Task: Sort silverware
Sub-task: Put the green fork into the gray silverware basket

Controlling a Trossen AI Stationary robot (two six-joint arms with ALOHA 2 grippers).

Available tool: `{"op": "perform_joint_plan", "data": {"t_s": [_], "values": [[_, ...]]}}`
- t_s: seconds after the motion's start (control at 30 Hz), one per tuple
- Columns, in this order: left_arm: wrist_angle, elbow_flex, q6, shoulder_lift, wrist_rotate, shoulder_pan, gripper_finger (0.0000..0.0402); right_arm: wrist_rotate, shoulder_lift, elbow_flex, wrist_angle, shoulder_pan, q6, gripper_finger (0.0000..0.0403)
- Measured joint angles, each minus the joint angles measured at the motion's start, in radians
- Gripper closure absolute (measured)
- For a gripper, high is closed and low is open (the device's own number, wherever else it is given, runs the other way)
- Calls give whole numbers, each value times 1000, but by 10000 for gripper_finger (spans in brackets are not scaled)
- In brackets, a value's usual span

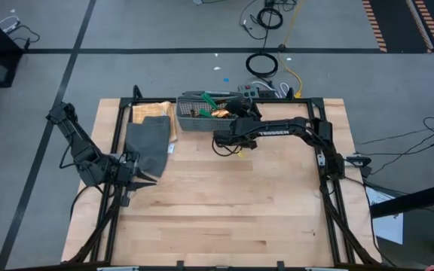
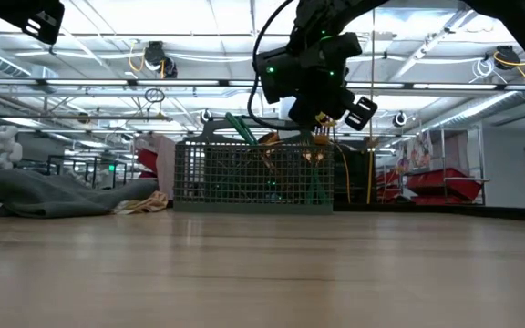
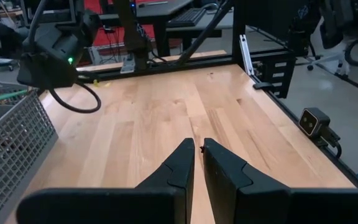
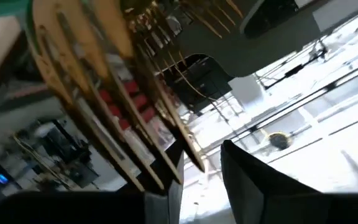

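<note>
While the wooden desk fills the centre and lower part of the high view, the grey mesh basket sits at its top edge, just left of centre, and a grey folded cloth lies beside it to the left, running down toward the frame's left middle. From the right of that view the right arm reaches across to the basket, and its tool hangs at the basket's lower right corner. In the low view this tool hovers above the basket's right half, in the upper centre of the frame. Its wrist view shows the two dark fingers a little apart, with golden fork tines lying against one of them; whether they pinch that fork cannot be told. The left tool waits at the left middle of the high view, just below the cloth, and its fingers are nearly pressed together with only a thin gap and nothing between them. The silverware, green handles and gold heads, stands inside the basket, poking above its rim in the low view
</note>
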Motion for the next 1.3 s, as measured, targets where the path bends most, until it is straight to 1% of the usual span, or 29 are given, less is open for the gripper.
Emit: {"op": "perform_joint_plan", "data": {"t_s": [0.07, 0.17, 0.2, 0.3, 0.33, 0.47, 0.5, 0.57, 0.63, 0.67, 0.73, 0.8, 0.97, 1.03, 1.17, 1.3], "values": [[0, 0, 0, 0, 0, 0, 359, -19, -9, 8, -19, 3, 75, 305], [0, 0, 0, 0, 0, 0, 359, -93, -29, 54, -90, 10, 289, 306], [0, 0, 0, 0, 0, 0, 359, -154, -41, 78, -126, 15, 378, 307], [0, 0, 0, 0, 0, 0, 359, -380, -104, 147, -219, 15, 676, 307], [0, 0, 0, 0, 0, 0, 359, -452, -136, 152, -214, 8, 740, 307], [0, 0, -2, 0, 0, 0, 359, -803, -273, 130, -204, -14, 966, 307], [0, 0, -6, 0, 0, 0, 359, -873, -306, 113, -215, -19, 1025, 307], [0, 0, -18, 3, 0, 0, 359, -963, -366, 62, -218, -23, 1112, 307], [-1, 0, -23, 7, 0, 0, 359, -987, -418, -10, -216, -22, 1158, 308], [-3, 0, -24, 10, 0, 0, 359, -986, -440, -46, -211, -19, 1155, 308], [-9, 0, -24, 15, 0, 0, 359, -1000, -475, -134, -174, -4, 1061, 308], [-17, 0, -24, 19, 0, 0, 359, -1039, -485, -226, -103, 16, 889, 308], [-22, 0, -47, 23, 0, 0, 359, -1076, -442, -433, 182, 67, 419, 296], [-23, 0, -53, 25, 0, 0, 359, -1091, -400, -485, 290, 73, 294, 287], [-23, 0, -52, 26, -1, 0, 359, -1082, -306, -506, 424, 45, 191, 277], [-29, 0, -52, 26, -24, 0, 359, -1082, -222, -459, 466, 3, 152, 276]]}}
